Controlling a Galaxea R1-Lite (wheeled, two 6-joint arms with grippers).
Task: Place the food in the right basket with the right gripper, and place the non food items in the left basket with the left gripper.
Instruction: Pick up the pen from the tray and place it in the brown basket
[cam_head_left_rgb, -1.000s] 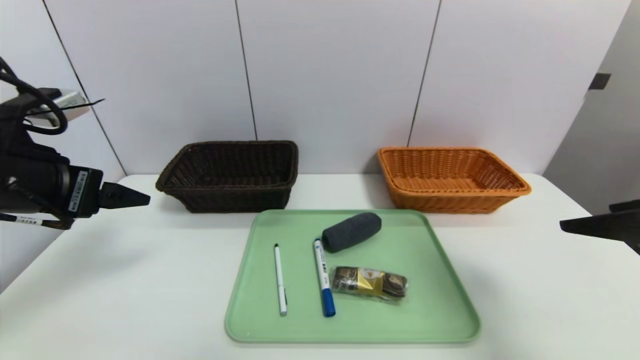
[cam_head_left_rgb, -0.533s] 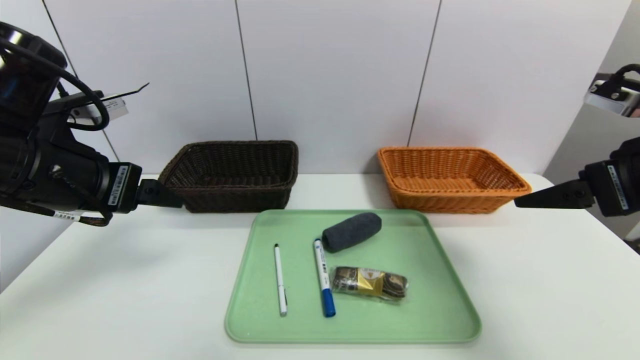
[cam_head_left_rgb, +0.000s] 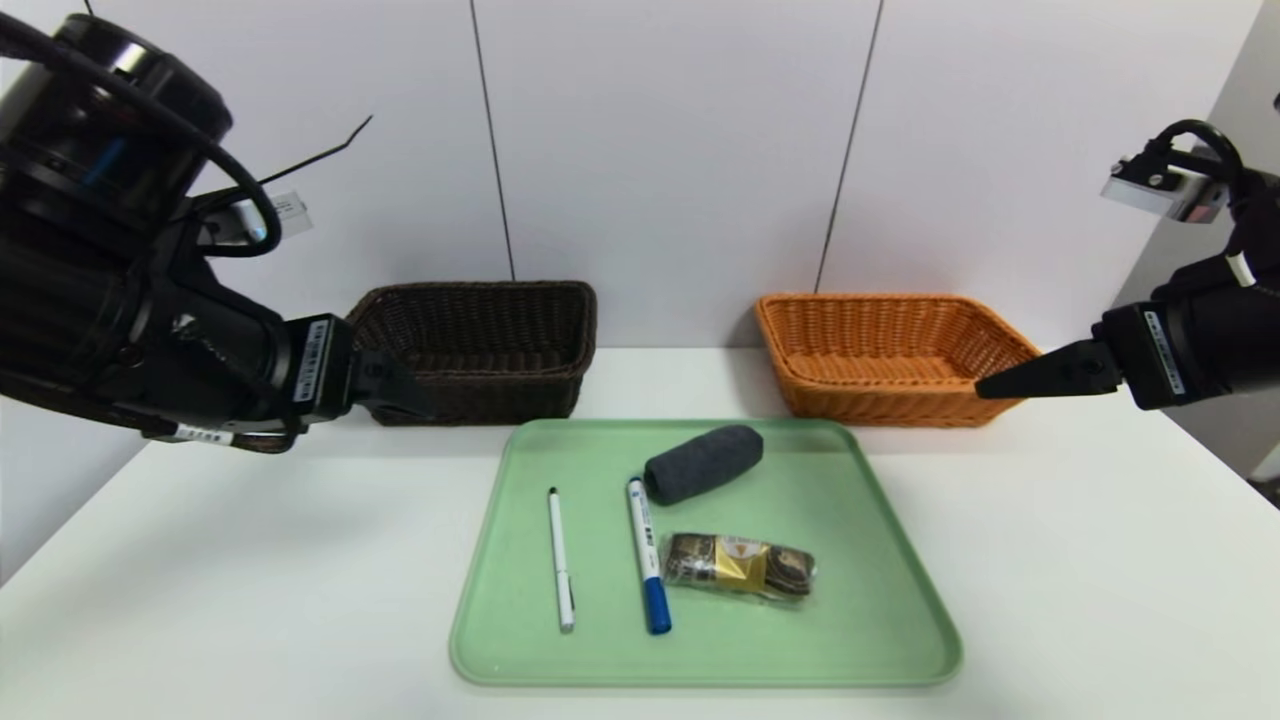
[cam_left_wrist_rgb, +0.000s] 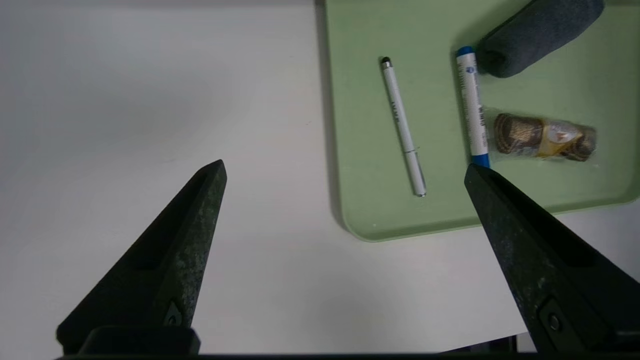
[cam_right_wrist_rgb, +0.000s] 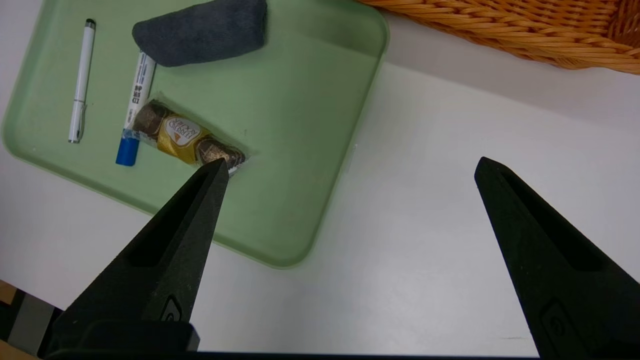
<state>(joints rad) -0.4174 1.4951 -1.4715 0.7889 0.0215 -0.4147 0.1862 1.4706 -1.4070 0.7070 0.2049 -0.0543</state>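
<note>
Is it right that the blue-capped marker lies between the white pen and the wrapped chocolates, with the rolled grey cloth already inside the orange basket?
Not quite: the rolled grey cloth lies on the green tray, as the head view shows. The rest stands.

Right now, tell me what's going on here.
Nothing is being held. The left gripper and right gripper hover open, out to either side of the green tray. On it lie a white pen, a blue-capped marker, a rolled dark cloth and a wrapped chocolate snack. Behind it stand a dark basket and an orange basket, with the sorting still to be done.
</note>
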